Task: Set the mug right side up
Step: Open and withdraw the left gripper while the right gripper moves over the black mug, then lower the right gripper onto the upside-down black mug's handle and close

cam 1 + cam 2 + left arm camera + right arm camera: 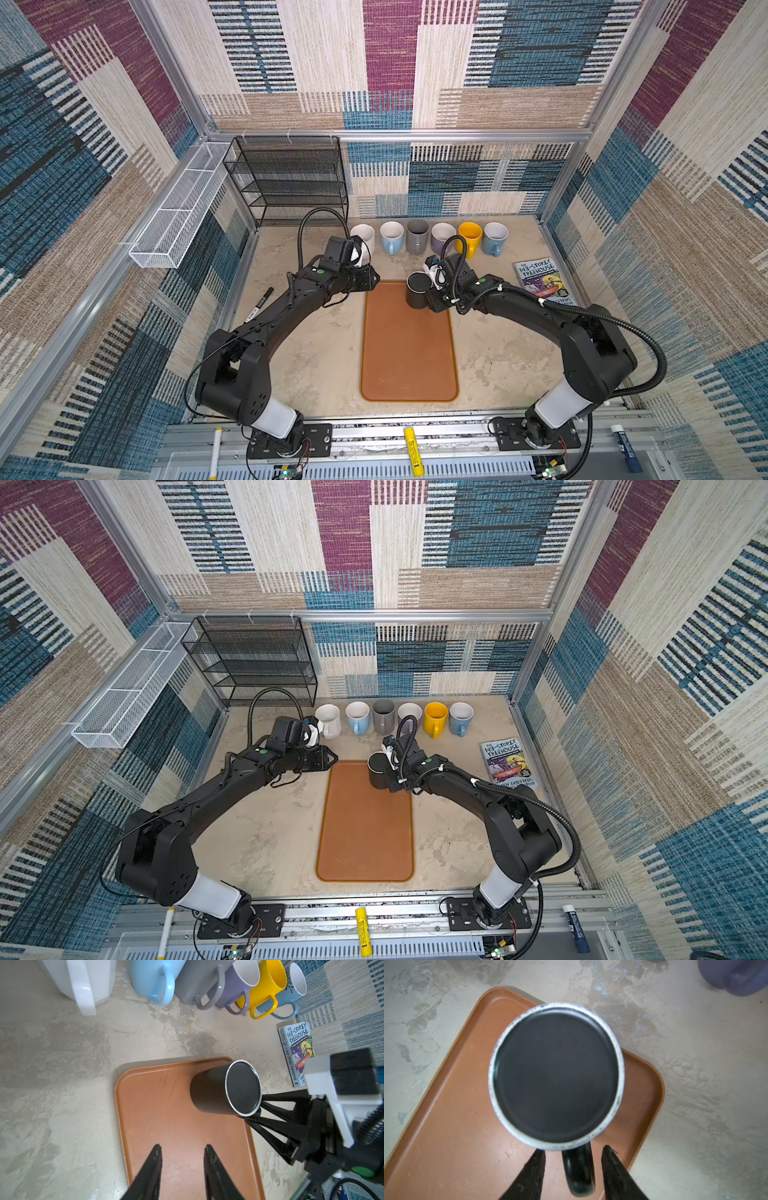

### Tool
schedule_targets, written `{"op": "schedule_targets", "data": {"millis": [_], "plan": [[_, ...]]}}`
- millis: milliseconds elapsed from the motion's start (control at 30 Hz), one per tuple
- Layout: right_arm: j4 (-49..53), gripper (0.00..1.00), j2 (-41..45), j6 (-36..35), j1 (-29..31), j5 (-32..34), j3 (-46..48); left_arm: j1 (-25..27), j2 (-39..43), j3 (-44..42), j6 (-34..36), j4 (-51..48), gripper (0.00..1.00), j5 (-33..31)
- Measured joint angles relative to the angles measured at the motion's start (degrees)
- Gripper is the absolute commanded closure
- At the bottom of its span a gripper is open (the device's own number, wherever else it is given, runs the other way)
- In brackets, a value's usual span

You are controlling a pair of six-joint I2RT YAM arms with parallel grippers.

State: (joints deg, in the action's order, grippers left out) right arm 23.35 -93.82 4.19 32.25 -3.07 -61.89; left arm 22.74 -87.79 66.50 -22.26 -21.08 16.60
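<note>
The black mug [556,1076] stands base up on a far corner of the brown tray [446,1147], directly ahead of the right pincer [573,1149]. Its handle [579,1172] lies between that pincer's jaws, which are partly open with a gap on each side and grip nothing. This looks like the grasping step. Next the jaws should close squarely on the handle, then lift and roll the mug over. The left pincer [182,1145] hangs open and empty, with the mug ahead of it and apart.
</note>
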Motion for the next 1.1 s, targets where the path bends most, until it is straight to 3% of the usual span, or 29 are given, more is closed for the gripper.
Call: {"op": "schedule_targets", "data": {"millis": [1100], "plan": [[-0.2, 0.64, -1.5, -1.7, 0.0, 0.5, -1.1, -0.1, 1.9, -1.3, 1.4, -0.8, 0.64, -1.4]]}}
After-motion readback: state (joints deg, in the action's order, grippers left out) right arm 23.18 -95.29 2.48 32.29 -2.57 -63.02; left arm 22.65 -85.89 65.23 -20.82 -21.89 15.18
